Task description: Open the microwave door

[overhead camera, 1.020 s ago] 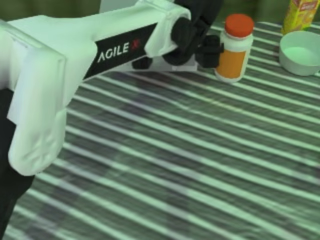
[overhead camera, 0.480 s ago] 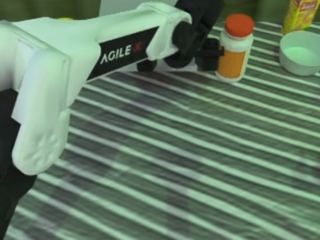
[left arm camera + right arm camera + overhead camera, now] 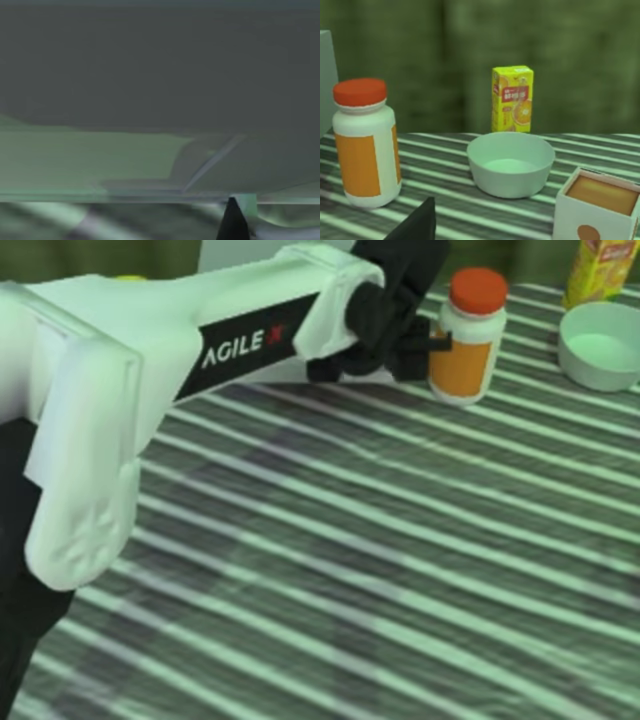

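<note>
The microwave [image 3: 232, 252] stands at the table's back, and my left arm covers nearly all of it in the top view. Its pale side also shows in the right wrist view [image 3: 325, 75]. The microwave door [image 3: 160, 75] fills the left wrist view from very close, with its grey window above its thin lower frame. My left gripper [image 3: 365, 368] sits right at the door's front, beside the orange-lidded bottle. I cannot see whether it touches the door. My right gripper [image 3: 470, 235] is parked out of the top view, facing the items at the back right.
An orange-lidded white bottle [image 3: 468, 335] stands just right of the left gripper. A white bowl [image 3: 600, 345] and a yellow juice carton [image 3: 600, 270] sit at the back right. A white box with an orange top [image 3: 595, 210] is close to the right gripper. The table has a striped cloth [image 3: 380, 560].
My left arm has shifted slightly right and closer to the microwave. The pale panel seen below its gripper a second ago is now mostly covered.
</note>
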Motion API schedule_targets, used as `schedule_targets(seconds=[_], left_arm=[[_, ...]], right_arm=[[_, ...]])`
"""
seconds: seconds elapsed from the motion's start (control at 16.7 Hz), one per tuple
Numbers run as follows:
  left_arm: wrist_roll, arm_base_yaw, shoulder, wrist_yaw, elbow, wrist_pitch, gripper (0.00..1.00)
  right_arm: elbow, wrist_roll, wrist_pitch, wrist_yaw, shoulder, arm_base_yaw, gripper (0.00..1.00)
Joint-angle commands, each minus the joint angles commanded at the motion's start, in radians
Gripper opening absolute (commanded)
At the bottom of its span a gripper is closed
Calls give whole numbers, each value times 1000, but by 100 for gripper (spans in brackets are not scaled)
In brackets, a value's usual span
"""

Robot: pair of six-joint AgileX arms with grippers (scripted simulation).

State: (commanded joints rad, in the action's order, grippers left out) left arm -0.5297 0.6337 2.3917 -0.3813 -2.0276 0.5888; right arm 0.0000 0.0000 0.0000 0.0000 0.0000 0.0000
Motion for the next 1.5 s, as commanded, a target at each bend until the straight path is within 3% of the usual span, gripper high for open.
schedule_targets(seconds=[0.12,0.54,0.6,0.96,1.5], left_arm=[[0,0,0,0,0,0,0],[0,0,0,0,0,0,0],[-2,37,-28,11,57,8,0],[-28,33,-95,-20,167,-56,0],[-30,33,-101,-21,174,-61,0]], right_arm=[[0,0,0,0,0,0,100],[0,0,0,0,0,0,100],[0,0,0,0,0,0,100],[0,0,0,0,0,0,100],[0,0,0,0,0,0,100]])
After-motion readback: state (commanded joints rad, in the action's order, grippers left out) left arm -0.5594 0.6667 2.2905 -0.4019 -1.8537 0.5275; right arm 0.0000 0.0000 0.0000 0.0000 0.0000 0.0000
